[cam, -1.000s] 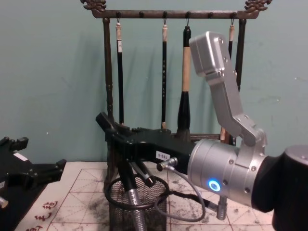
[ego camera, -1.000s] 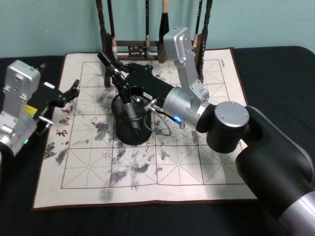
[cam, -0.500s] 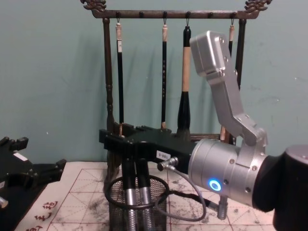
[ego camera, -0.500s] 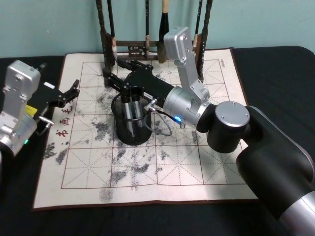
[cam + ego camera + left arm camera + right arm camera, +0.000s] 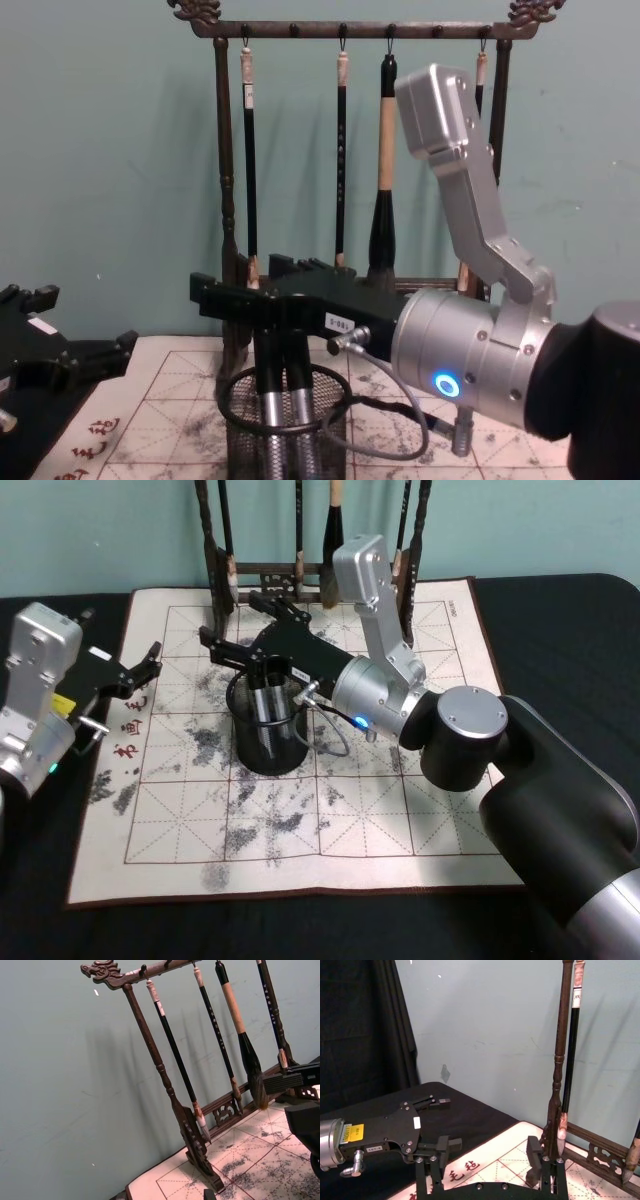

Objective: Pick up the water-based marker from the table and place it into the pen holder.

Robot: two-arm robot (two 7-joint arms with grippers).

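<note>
**Two markers standing in the holder, right jaws spread above it**

Two arms show from my remote seat. Largest is the right arm (image 5: 470, 740), reaching from the near right across the calligraphy mat (image 5: 380, 810) toward the pen holder (image 5: 268, 742). That mat lies on the black surface (image 5: 560, 630), and the pen holder stands on it, a little left of its middle. Behind the pen holder, at the mat's far edge, rises the brush rack (image 5: 230, 200) with several brushes hanging from its top bar.

My left arm (image 5: 35, 695) sits parked well to the left of the pen holder, off the mat's left edge. The left gripper (image 5: 145, 665) points toward the mat; its jaws look wide apart, as the right wrist view also shows (image 5: 432, 1125).

The right gripper (image 5: 235, 630) hangs just above and behind the pen holder's rim, its jaws spread wide and holding nothing; in the chest view (image 5: 250, 285) they stretch level over the cup.

Inside the pen holder stand two upright markers (image 5: 282, 400), side by side, black caps up, grey barrels below the rim. I cannot tell which is the water-based marker.
</note>
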